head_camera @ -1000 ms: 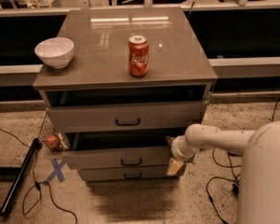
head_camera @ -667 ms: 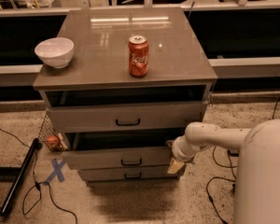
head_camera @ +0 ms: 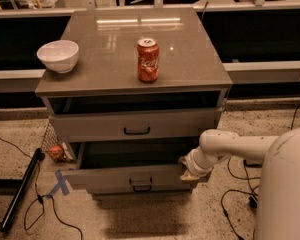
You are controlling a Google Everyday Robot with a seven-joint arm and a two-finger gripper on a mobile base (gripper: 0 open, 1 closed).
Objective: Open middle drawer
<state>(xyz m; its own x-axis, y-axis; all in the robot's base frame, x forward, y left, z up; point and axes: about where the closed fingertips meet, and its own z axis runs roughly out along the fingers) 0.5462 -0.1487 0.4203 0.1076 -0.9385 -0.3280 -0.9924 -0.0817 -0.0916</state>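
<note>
Camera view: middle drawer [head_camera: 110, 179] under top drawer [head_camera: 90, 126], standing partly out, dark interior showing. Gripper [head_camera: 191, 170] at its right front corner; its fingers are partly apart. We judge drawer rigid, fairly heavy, smooth-fronted; best hold is centre bar handle [head_camera: 140, 182].

On the tabletop [head_camera: 190, 69], a bowl [head_camera: 57, 55] sits at the left, a can [head_camera: 148, 60] right of it near the middle. Below, the middle drawer [head_camera: 105, 177] juts forward, the claw [head_camera: 188, 170] at its right end.
</note>
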